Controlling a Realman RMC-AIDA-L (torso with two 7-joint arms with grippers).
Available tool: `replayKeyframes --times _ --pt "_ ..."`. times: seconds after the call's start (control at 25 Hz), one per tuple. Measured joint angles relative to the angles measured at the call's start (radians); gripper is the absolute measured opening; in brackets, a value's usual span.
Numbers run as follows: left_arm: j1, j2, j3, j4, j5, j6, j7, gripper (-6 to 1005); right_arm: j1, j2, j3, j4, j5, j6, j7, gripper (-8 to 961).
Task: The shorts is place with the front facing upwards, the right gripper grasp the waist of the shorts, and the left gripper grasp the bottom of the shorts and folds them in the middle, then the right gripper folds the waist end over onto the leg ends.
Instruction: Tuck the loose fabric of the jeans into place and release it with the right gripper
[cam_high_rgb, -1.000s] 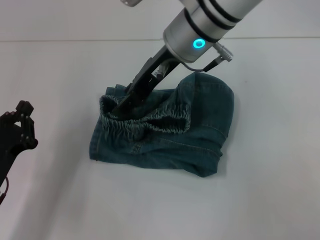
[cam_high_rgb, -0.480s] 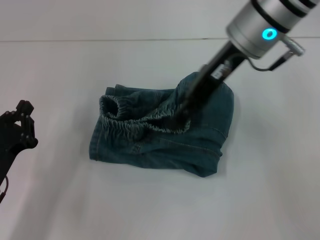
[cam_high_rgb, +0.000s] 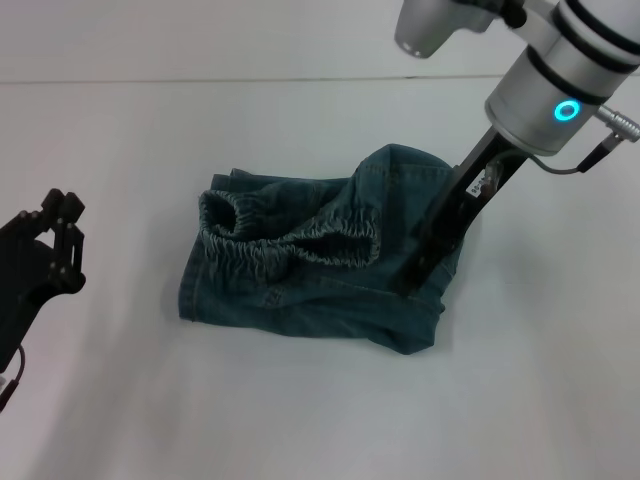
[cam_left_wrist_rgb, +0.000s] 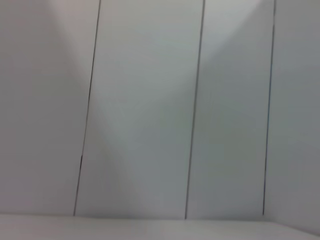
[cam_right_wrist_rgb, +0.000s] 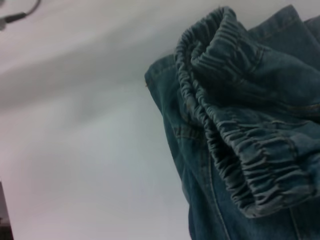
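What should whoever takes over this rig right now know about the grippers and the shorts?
Right gripper: down on the shorts at the folded edge on the robot's right; whether it is open or shut can't be told.
Left gripper: parked off to the robot's left, away from the cloth.
Shorts: bunched in the middle of the white table, elastic waistband lying on top, over the leg ends.
Done: both folds look made.
Left: tidy the rumpled waistband if needed, then pull the right arm away.
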Motion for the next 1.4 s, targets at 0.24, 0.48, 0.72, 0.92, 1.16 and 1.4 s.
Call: replayKeyframes --times 0.24,0.48,0.72,0.92,1.16,1.4 --pt "0.002 -0.002 -0.004 -0.005 -0.002 -0.002 -0.007 71 0.007 0.03 -0.012 0.009 -0.042 0.036 0.006 947" --pt "0.009 -0.002 -0.002 -0.006 0.002 0.017 -0.018 354 0.016 0.049 -0.024 0.042 -0.045 0.115 0.011 946" --pt "0.011 -0.003 0.001 -0.007 0.002 0.013 -0.02 671 0.037 0.054 -0.028 0.141 0.005 0.229 0.012 946" --pt "0.012 -0.004 0.003 -0.008 0.003 0.002 -0.02 813 0.033 0.054 -0.025 0.145 0.124 0.31 -0.009 943" --pt "0.013 -0.004 0.003 -0.012 0.004 0.0 -0.02 918 0.047 0.057 -0.031 0.21 0.25 0.505 -0.082 941" --pt "0.013 -0.004 0.003 -0.018 0.004 0.0 -0.021 936 0.044 0.061 -0.036 0.32 0.468 0.726 -0.239 941"
